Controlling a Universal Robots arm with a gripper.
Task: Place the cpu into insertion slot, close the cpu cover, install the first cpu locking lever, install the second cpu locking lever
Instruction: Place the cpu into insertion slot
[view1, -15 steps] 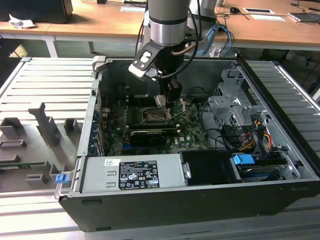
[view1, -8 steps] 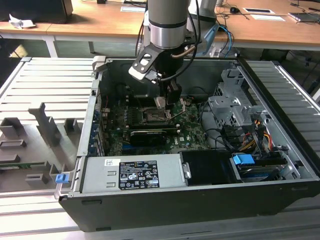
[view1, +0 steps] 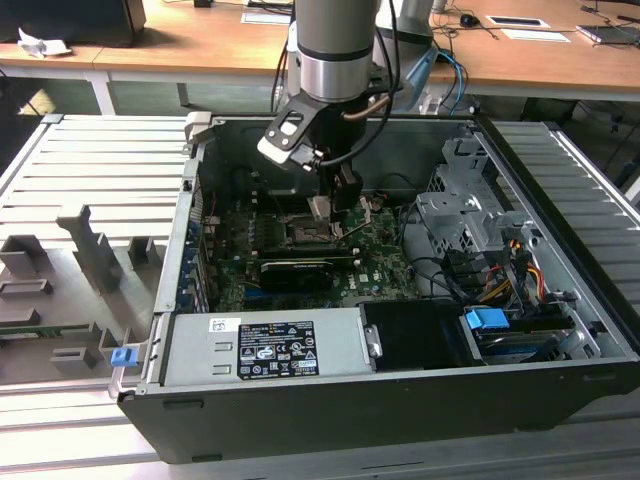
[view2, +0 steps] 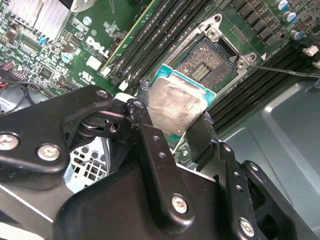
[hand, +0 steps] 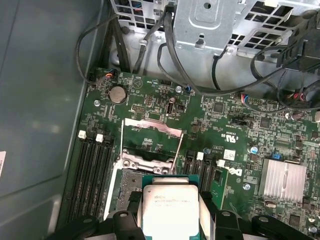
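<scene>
In the exterior view's middle, the ribbed tabletop (view1: 90, 170) is carrying the open computer case (view1: 350, 420), whose green board (view1: 380, 265) is facing up. Near the middle of that board the gripper (view1: 322, 207) is hanging just above the insertion slot (view1: 305, 232) and is carrying the cpu (view1: 319, 206).

The chip is reading as a thin, stiff, light square with a dull metal lid. It is probably delicate on its underside and slippery across that smooth top. The sound place to take it is therefore by two opposite edges, keeping pressure off both faces.

That is how the jaws are taking it. In the second wrist view they are drawn in to the chip's own width and are gripping it. One of the black fingers (view2: 150, 145) is pressing one edge and its partner is pressing the opposite edge. The chip is sitting between them, over the socket and apart from it, not yet seated.

In the first wrist view the cpu cover (hand: 155, 127) is lying flipped open just beyond the socket, leaving it bare. Farther to the exterior view's right, the metal drive cage (view1: 460, 215) is standing well apart from the work.
</scene>
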